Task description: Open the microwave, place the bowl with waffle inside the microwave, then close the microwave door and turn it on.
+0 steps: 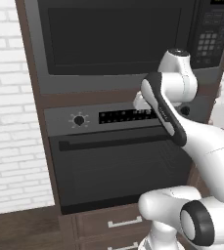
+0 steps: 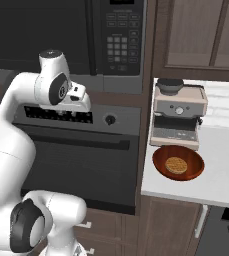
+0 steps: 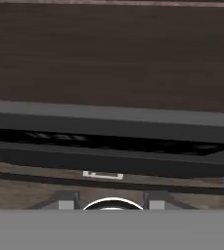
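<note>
Gripper (image 2: 85,102) sits at the end of the white arm, held close in front of the brown wood strip between the microwave and the black oven (image 1: 118,171); its fingers are not clear in any view, so I cannot tell how far open it is, and nothing can be seen held in it. In the left base view the hand is mostly hidden behind the arm. The hand view looks along the oven's front, with dark wood grain above and the oven's dark control band across the middle.

Just beneath the gripper runs the oven's display strip, with the round knob (image 2: 110,119) a little to its right in the right base view. Just above it is the lower grey frame of the microwave (image 1: 40,73), whose microwave door (image 1: 113,36) is shut flat, its dark glass spanning up and to the left. The black keypad panel (image 2: 119,42) lies above and to the right of the gripper.

Well apart to the right and lower down, the bowl (image 2: 178,163) rests on the white table (image 2: 221,170) with the waffle (image 2: 176,164) lying in its middle, just in front of a coffee machine (image 2: 178,115).
</note>
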